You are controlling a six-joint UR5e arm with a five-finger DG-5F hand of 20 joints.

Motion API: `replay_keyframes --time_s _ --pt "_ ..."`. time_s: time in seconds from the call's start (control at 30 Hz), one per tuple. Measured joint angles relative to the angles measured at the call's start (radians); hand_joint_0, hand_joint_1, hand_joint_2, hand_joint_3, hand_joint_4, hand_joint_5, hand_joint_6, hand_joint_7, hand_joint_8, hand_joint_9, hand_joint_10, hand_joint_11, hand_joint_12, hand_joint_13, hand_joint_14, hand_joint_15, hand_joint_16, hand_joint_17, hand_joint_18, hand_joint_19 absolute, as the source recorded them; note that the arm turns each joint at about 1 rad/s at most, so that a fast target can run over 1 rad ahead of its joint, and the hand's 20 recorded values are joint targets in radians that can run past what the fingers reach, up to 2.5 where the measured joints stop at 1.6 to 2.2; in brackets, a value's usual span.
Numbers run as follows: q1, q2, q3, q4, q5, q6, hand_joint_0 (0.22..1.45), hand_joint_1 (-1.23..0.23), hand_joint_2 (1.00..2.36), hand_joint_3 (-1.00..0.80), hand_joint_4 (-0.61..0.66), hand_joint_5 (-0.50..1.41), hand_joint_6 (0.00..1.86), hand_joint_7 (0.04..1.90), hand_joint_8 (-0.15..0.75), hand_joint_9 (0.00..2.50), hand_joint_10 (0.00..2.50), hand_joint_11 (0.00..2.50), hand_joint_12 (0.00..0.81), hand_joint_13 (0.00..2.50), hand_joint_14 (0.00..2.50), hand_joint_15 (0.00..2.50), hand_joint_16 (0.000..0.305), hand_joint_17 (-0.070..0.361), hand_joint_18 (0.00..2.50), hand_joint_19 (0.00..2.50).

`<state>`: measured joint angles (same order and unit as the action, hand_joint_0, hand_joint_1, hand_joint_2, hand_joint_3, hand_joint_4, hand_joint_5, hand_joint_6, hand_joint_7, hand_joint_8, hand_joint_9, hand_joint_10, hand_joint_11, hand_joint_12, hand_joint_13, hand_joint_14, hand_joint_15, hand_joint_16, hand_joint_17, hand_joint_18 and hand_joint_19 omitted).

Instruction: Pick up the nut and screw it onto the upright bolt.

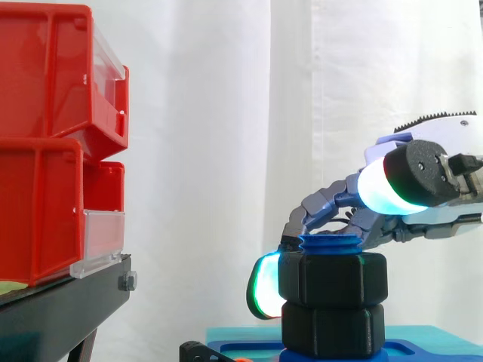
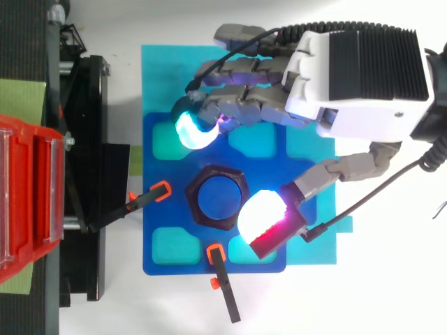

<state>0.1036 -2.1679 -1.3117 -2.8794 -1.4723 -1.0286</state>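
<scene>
Hand (image 2: pixel 314 77) spread astride the nut (image 2: pixel 193 199)

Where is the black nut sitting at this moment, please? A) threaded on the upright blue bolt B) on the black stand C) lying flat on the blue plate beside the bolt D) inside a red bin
A: in the side view the black nut sits around the upright blue bolt, whose threaded top shows just above it, and the top view shows it ringing the bolt.
</scene>
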Motion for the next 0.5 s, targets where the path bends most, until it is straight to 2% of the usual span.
replay_keyframes --time_s 0.1,0.23,0.5 --pt "-0.002 0.005 0.005 -0.003 -0.009 -0.002 0.29 -0.33 1.0 -0.5 0.17 -0.22 0.5 0.62 0.279 0.5 0.0 0.0 0.407 0.15 0.0 0.0 0.066 0.148 0.0 0.0" --pt "-0.004 0.019 0.007 -0.007 -0.012 -0.003 0.29 -0.37 1.0 -0.5 0.15 -0.23 0.5 0.62 0.273 0.44 0.0 0.0 0.413 0.12 0.0 0.0 0.066 0.149 0.0 0.0" --pt "-0.003 0.077 0.008 -0.029 -0.002 -0.003 0.33 -0.32 1.0 -0.5 0.14 -0.24 0.5 0.63 0.261 0.36 0.0 0.0 0.4 0.03 0.0 0.0 0.065 0.146 0.0 0.0"
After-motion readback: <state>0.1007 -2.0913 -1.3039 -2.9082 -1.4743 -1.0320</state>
